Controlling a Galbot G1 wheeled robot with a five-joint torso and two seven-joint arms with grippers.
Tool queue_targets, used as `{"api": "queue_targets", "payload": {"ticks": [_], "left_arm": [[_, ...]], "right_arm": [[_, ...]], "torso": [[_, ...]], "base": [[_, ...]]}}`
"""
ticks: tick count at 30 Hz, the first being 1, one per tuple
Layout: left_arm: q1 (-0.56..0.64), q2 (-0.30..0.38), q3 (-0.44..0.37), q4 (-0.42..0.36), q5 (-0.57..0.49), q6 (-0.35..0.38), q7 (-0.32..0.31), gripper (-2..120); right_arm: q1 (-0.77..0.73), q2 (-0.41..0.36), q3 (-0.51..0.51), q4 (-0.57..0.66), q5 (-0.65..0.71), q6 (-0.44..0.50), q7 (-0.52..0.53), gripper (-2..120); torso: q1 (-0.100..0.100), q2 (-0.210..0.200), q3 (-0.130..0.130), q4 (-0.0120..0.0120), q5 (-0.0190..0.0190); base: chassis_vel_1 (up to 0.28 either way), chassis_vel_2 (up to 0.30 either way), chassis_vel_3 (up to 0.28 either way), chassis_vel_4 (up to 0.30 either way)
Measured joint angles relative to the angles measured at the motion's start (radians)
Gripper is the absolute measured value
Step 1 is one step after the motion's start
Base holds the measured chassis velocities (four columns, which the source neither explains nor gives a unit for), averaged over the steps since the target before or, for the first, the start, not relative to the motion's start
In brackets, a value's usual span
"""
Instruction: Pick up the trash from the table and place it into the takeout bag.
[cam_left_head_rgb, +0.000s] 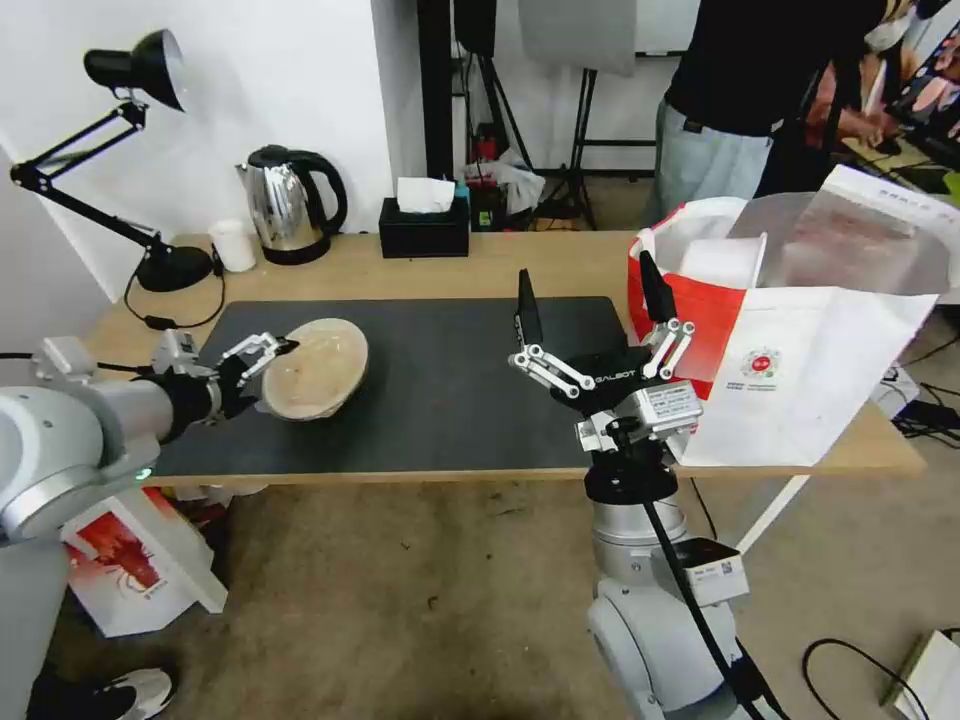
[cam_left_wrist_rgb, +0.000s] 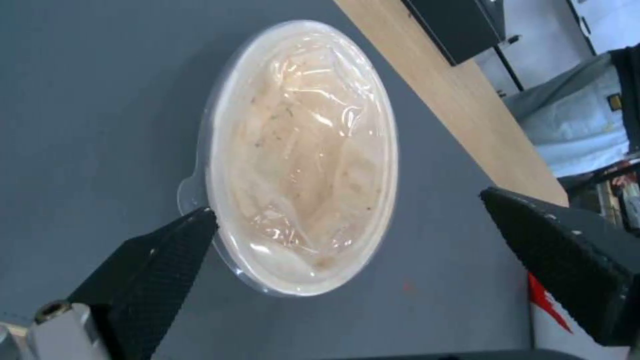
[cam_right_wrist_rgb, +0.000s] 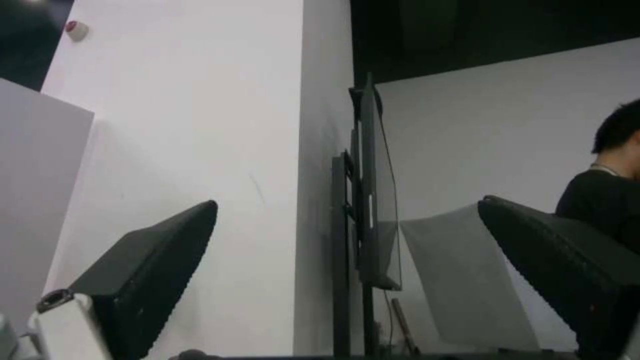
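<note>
Jaws of the left gripper (cam_left_head_rgb: 268, 352) are spread wide and hold nothing; one black finger (cam_left_wrist_rgb: 167, 250) is just beside the rim of the beige takeout bowl, and I cannot tell if it touches. This bowl (cam_left_head_rgb: 315, 380) lies on the dark grey mat (cam_left_head_rgb: 450, 400) of the table (cam_left_head_rgb: 560, 265). Jaws of the right gripper (cam_left_head_rgb: 590, 300) are also released and empty, with fingers pointing upward, above the mat's edge nearest to the takeout bag (cam_left_head_rgb: 800, 390). The bag stands open on the table, just beside the mat. Beyond the mat stand a black tissue box (cam_left_head_rgb: 424, 225), a kettle (cam_left_head_rgb: 290, 205) and a small white cup (cam_left_head_rgb: 233, 245).
</note>
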Motion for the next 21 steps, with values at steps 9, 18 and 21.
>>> {"api": "queue_targets", "payload": {"ticks": [9,18,21], "left_arm": [[0.009,-0.013,0.002,0.017,0.013,0.001,0.000,100],[0.003,-0.014,0.014,0.051,0.033,0.001,0.004,100],[0.000,-0.015,0.016,0.058,0.036,0.001,0.005,100]], "right_arm": [[-0.004,-0.004,0.003,0.006,0.000,-0.001,0.000,100],[-0.012,-0.002,0.004,0.010,0.000,-0.001,-0.001,100],[-0.013,-0.002,0.004,0.011,-0.001,-0.001,-0.001,100]], "torso": [[0.000,0.000,0.000,0.0000,-0.0001],[0.000,0.000,0.000,0.0000,0.0000],[0.000,0.000,0.000,0.0000,0.0000]], "base": [[0.000,0.000,0.000,0.000],[0.000,0.000,0.000,0.000],[0.000,0.000,0.000,0.000]]}}
